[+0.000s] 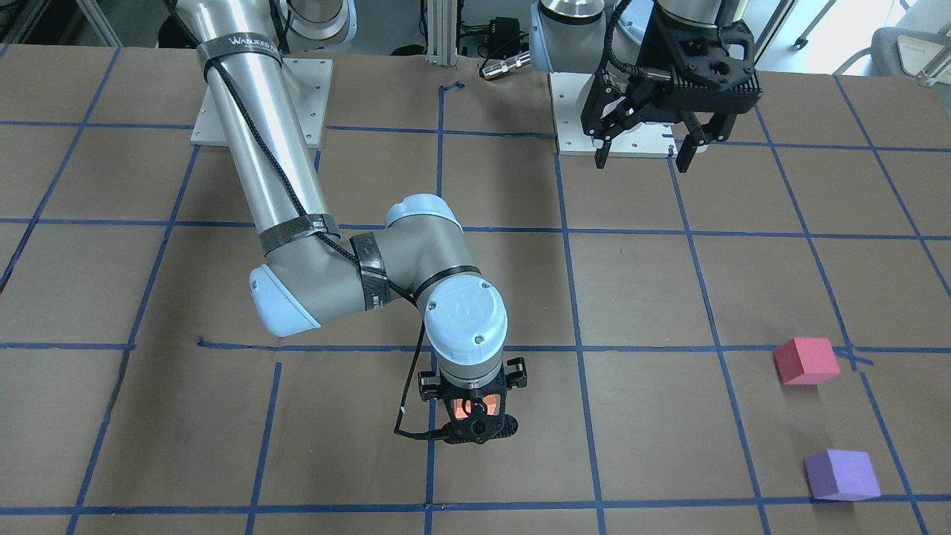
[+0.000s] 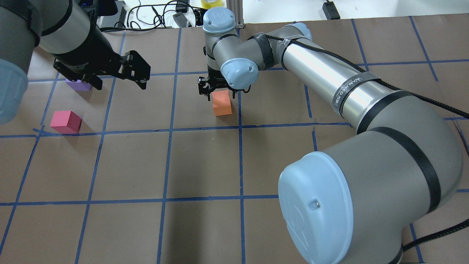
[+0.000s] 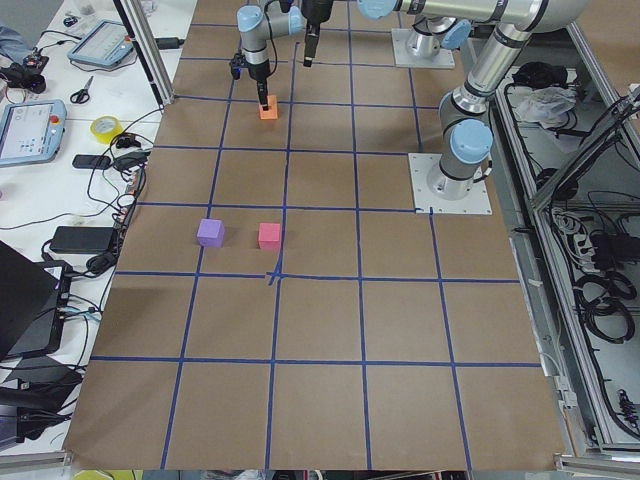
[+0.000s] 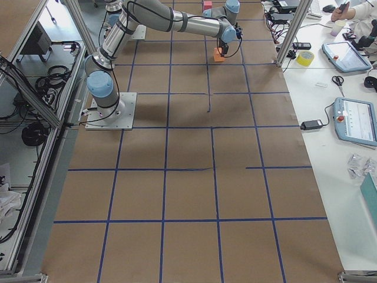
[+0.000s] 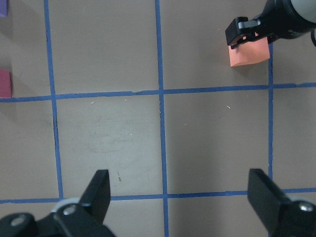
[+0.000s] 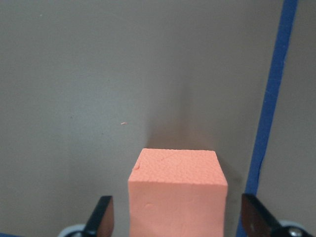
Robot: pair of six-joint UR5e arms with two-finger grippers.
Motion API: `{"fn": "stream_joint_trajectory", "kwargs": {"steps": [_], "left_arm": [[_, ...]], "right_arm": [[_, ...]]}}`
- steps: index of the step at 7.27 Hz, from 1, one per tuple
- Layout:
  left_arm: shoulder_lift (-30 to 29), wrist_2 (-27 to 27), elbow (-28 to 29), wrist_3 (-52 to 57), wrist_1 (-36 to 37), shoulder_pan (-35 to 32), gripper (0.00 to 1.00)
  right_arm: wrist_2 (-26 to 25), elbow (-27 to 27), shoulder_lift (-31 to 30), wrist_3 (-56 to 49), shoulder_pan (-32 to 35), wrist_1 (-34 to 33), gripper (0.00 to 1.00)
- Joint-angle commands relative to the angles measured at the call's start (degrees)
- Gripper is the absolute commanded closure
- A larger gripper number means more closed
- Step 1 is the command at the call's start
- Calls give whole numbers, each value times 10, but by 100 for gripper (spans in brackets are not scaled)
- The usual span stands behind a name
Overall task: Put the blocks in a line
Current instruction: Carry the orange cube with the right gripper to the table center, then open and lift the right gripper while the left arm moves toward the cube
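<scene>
Right wrist view, lower centre: orange block (image 6: pixel 175 192) sat on the surface (image 1: pixel 646 282), just beside a blue tape line (image 6: pixel 269 123). The right hand (image 6: pixel 177 212) straddled it, jaws wide, a slim gap on each side, gripping nothing.

Risk: if one pad met the foam first on closing, the block would likely skid or twist out of square. Too hard a squeeze could dent it, and it might cling to a pad on release.

Left wrist view, bottom edge: the left hand (image 5: pixel 180 180) hung above the surface, spread wide and empty.

Farther off, lower right of the front-facing view: the pinkish-red block (image 1: pixel 806 360) and the purple block (image 1: pixel 842 475) lay near each other, well apart from the orange one.

Risk: carrying the orange block toward that pair would take the right arm under the left hand, so a clash seemed possible. A careless set-down could also nudge a neighbour and crook the line.
</scene>
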Motion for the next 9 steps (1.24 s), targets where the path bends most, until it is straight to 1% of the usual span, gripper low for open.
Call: {"fn": "stream_joint_trajectory", "kwargs": {"steps": [1, 2, 3, 4, 5, 6, 7, 8, 9], "left_arm": [[0, 0, 0, 0, 0, 0, 0], [-1, 0, -1, 0, 0, -2, 0], [-3, -1, -1, 0, 2, -1, 0], [0, 0, -1, 0, 0, -2, 0], [-1, -1, -2, -4, 2, -2, 0], [-9, -6, -4, -5, 0, -3, 0], [-24, -9, -2, -7, 11, -6, 0], [-50, -10, 1, 3, 29, -5, 0], [-100, -11, 2, -9, 45, -5, 0]], "right_arm": [[0, 1, -31, 0, -9, 14, 0], [-5, 9, -67, -13, -30, 32, 0], [-1, 11, -86, -26, -77, 40, 0], [-1, 12, -114, -61, -113, 71, 0], [-4, 15, -144, -87, -132, 105, 0], [-33, 42, -190, -107, -140, 140, 0], [-65, 91, -242, -164, -155, 139, 0], [-65, 152, -311, -171, -178, 141, 0], [-65, 222, -384, -171, -193, 144, 0]]}}
